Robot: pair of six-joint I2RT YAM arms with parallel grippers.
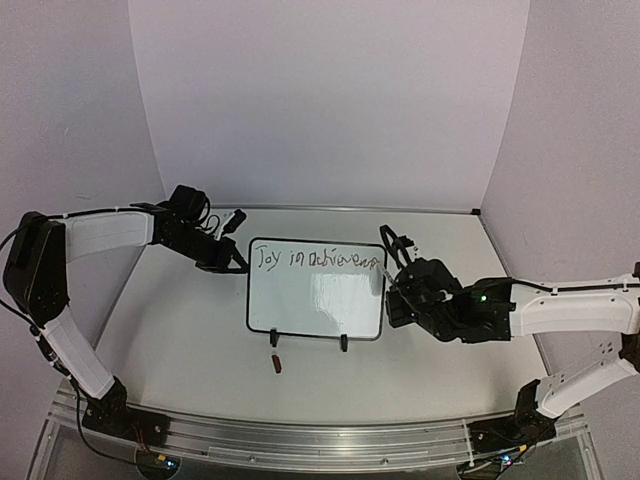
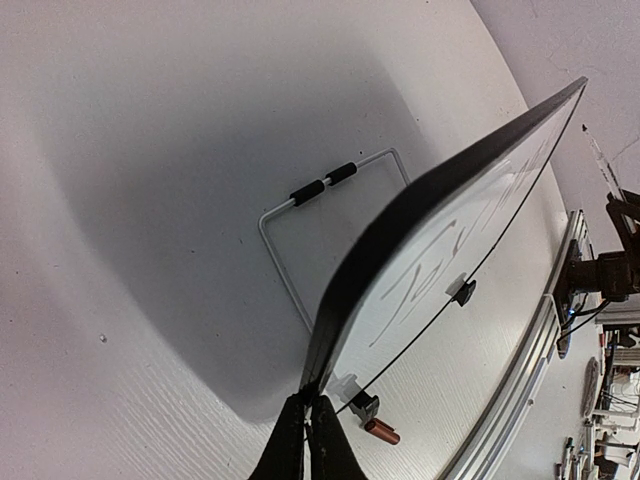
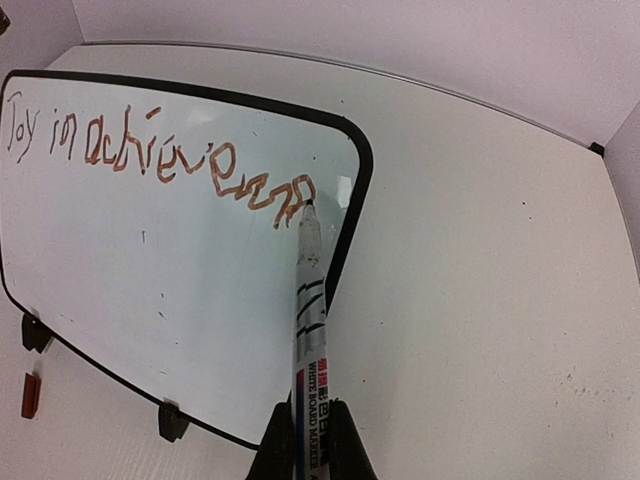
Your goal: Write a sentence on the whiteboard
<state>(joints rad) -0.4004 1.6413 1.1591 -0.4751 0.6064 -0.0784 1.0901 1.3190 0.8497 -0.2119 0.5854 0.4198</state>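
Note:
The whiteboard [image 1: 315,300] stands tilted on the table on two black clip feet, with brown handwriting along its top. My left gripper [image 1: 237,262] is shut on the board's upper left corner; in the left wrist view its black fingertips [image 2: 308,425] pinch the black frame of the whiteboard [image 2: 440,250]. My right gripper [image 1: 400,290] is shut on a silver whiteboard marker [image 3: 308,330]. The marker's tip touches the whiteboard [image 3: 150,290] at the end of the writing, near the right frame edge. The right gripper [image 3: 311,440] holds the marker by its labelled barrel.
A small brown marker cap [image 1: 277,364] lies on the table in front of the board, also visible as the cap [image 2: 381,431] and the cap [image 3: 31,394]. A white wire stand [image 2: 320,195] props the board from behind. Purple walls enclose the table.

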